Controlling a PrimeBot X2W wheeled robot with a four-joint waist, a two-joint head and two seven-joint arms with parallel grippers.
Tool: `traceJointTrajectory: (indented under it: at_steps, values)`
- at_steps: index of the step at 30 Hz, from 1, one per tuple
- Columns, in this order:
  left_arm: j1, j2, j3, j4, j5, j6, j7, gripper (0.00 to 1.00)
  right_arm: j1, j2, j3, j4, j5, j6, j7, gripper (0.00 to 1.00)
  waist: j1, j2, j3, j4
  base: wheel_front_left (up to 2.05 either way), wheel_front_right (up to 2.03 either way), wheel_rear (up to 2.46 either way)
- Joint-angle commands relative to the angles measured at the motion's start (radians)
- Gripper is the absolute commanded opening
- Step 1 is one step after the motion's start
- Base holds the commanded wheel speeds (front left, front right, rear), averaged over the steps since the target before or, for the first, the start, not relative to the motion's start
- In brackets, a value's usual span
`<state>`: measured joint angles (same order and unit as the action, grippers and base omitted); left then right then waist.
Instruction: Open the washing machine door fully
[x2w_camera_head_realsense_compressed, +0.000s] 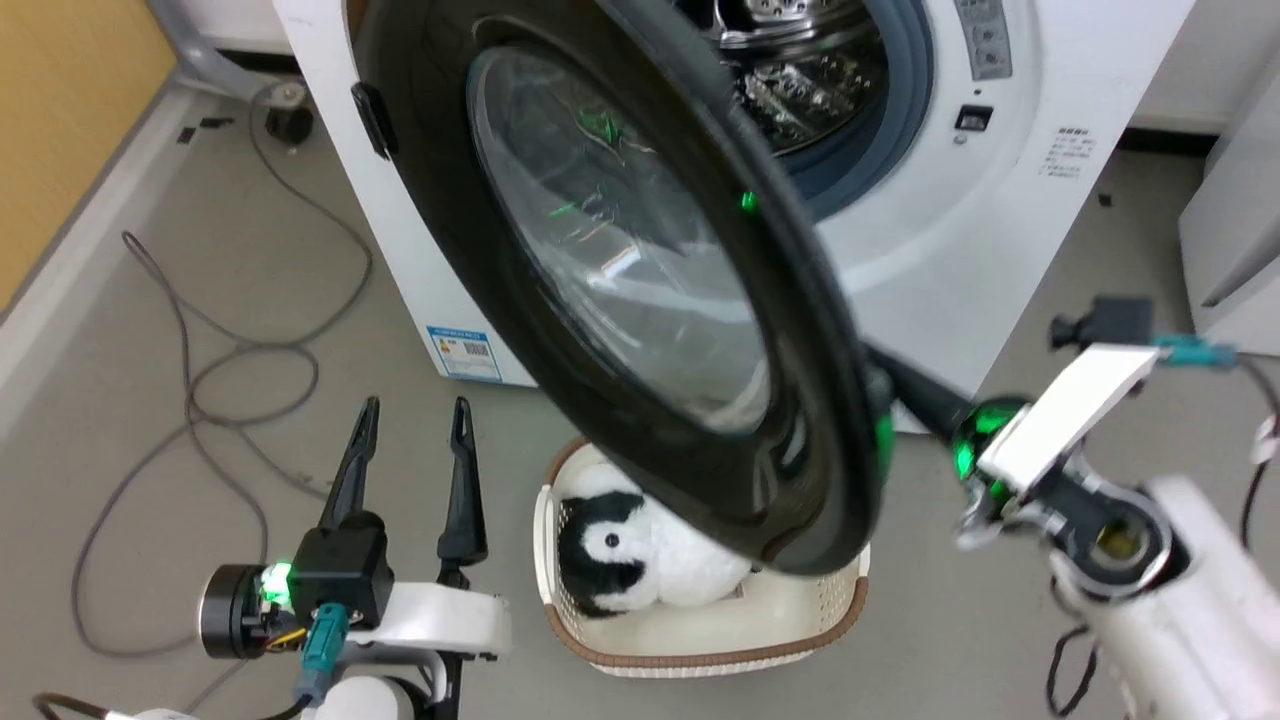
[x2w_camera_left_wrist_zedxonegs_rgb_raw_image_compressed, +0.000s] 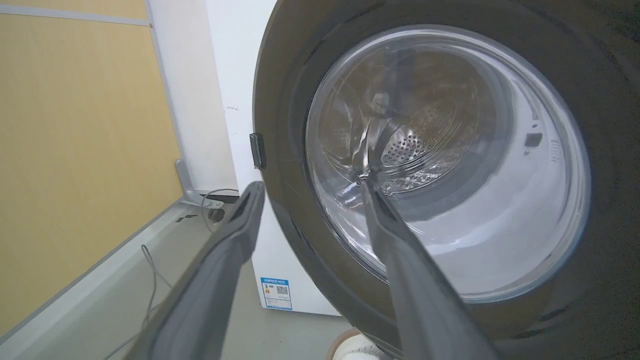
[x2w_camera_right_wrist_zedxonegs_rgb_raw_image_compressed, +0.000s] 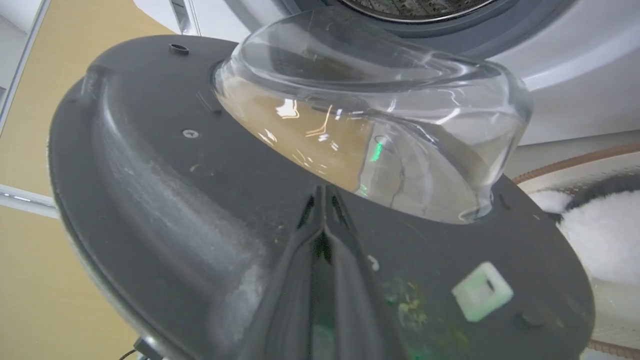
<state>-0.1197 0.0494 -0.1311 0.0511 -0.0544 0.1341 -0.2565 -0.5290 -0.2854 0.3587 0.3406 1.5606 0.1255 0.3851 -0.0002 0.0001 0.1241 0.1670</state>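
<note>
Two long dark left fingers (x2w_camera_head_realsense_compressed: 457, 425) stand spread wide over the grey floor (x2w_camera_head_realsense_compressed: 150, 520) with nothing between them. In the left wrist view these fingers (x2w_camera_left_wrist_zedxonegs_rgb_raw_image_compressed: 375, 202) point at the outer face of the door.

Just beside them on the floor sits a cream perforated plastic basket (x2w_camera_head_realsense_compressed: 548, 570) with a brown rim. It holds a black-and-white plush penguin (x2w_camera_head_realsense_compressed: 620, 550).

Over the basket hangs the large round glossy black washing machine door (x2w_camera_head_realsense_compressed: 420, 200) with its bulging clear glass bowl. The door stands open, angled well out from the machine's front.

The right fingers (x2w_camera_head_realsense_compressed: 905, 385) are pressed together, gripping nothing, and reach in behind the door's free edge. In the right wrist view their tips (x2w_camera_right_wrist_zedxonegs_rgb_raw_image_compressed: 322, 200) lie at the door's (x2w_camera_right_wrist_zedxonegs_rgb_raw_image_compressed: 150, 175) matt grey inner face, just below the glass bowl.

Beyond stands the big white front-loading washing machine (x2w_camera_head_realsense_compressed: 950, 230). Its mouth is uncovered, showing the grey rubber gasket (x2w_camera_head_realsense_compressed: 900, 120) and the perforated steel drum (x2w_camera_head_realsense_compressed: 800, 70). A blue sticker (x2w_camera_head_realsense_compressed: 465, 352) marks its lower left corner, and grey cables (x2w_camera_head_realsense_compressed: 200, 380) loop across the floor to the left.
</note>
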Motion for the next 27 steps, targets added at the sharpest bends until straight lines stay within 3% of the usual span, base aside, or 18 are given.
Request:
traceJointTrajectory:
  at_steps: [1,19,27]
  values:
    - [0.014,0.001,0.003,0.001,0.007,-0.005,-0.005,1.00,0.034,0.012,0.016,-0.019,0.001,0.005,0.004,0.00,0.0002,-0.0001,-0.010,-0.001,0.00,0.00,0.00]
    - [0.041,0.001,0.009,0.022,0.010,-0.009,-0.005,1.00,0.212,0.101,0.181,-0.186,-0.022,0.005,0.018,0.00,0.0002,-0.0001,-0.042,-0.008,0.00,0.00,0.00]
    - [0.059,0.001,0.015,0.033,0.010,-0.008,-0.005,1.00,0.261,0.072,0.189,-0.267,-0.074,0.005,-0.068,0.00,0.0002,-0.0001,-0.069,-0.017,0.00,0.00,0.00]
